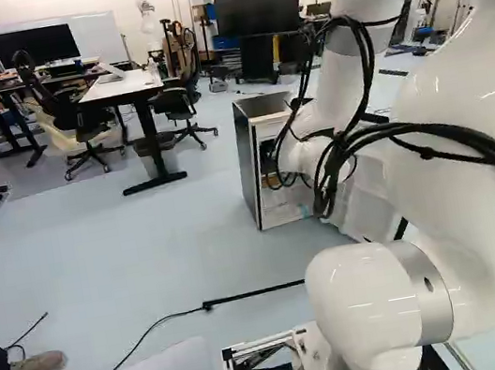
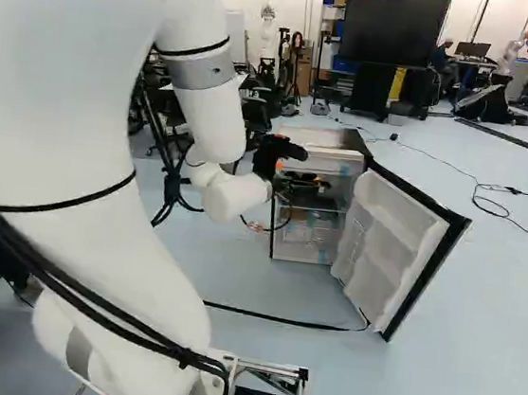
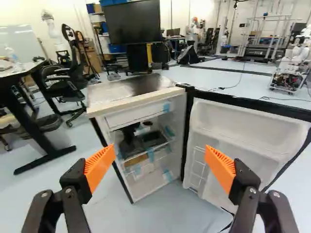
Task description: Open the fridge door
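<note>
From here the mini fridge's door [image 2: 389,233] stands swung wide, so opening looks done; the gripper [image 3: 159,168], spread and empty, need only back clear.

The claw [image 2: 281,154] is black, with bright orange pads [image 3: 98,167] that are ridged on their inner faces and taper at the tips. Round silvery screws [image 3: 252,191] dot the black links behind them. Behind the claw, the arm [image 2: 71,128] is glossy white, built of thick, smooth, rounded tubes. A grey band [image 2: 202,74] rings it partway back from the claw; another silvery band [image 1: 427,292], with a small dark hole, circles the lowest joint [image 1: 362,303], far from the claw. Black cables [image 1: 468,140] loop along the white shell, bundled by thin black ties [image 1: 426,153].
</note>
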Tool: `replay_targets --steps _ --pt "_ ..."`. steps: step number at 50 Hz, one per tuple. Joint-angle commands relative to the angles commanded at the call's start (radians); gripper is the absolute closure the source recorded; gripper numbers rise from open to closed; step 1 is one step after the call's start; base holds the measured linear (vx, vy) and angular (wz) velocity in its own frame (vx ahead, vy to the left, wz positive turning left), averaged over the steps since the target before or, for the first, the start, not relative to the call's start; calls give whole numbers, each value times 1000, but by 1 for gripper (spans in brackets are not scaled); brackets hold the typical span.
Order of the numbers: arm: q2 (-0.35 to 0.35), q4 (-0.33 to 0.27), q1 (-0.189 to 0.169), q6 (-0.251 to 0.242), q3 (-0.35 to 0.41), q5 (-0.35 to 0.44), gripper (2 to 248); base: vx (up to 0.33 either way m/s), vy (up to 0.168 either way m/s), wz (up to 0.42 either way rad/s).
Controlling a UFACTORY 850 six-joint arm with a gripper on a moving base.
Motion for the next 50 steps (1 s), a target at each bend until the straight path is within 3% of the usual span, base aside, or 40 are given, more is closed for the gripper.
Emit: replay_targets --steps 20,50 --pt "150 -95 75 0 113 -82 3 0 0 0" --pt "286 -181 143 0 215 -157 3 0 0 0"
